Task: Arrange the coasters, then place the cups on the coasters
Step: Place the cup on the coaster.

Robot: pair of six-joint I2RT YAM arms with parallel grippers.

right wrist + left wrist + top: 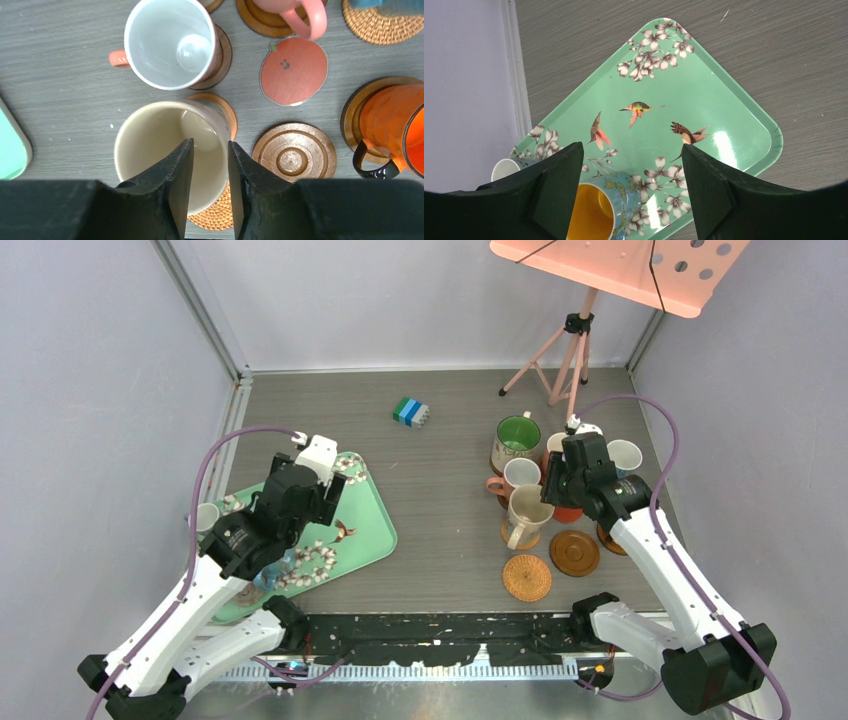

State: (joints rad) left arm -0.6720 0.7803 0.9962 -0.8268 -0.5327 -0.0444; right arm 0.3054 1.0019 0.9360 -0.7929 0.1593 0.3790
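Mugs and coasters on the right, floral tray on the left.
Cream mug [167,150], empty, sits on a tan coaster [220,107]; the right gripper [210,187] hangs over its rim, jaws narrowly parted, holding nothing. The orange-inside mug [596,212] stands on the mint tray [704,95] beneath the wide-open, bent left gripper [631,190]. Green mug's [516,443] lettering is unreadable.
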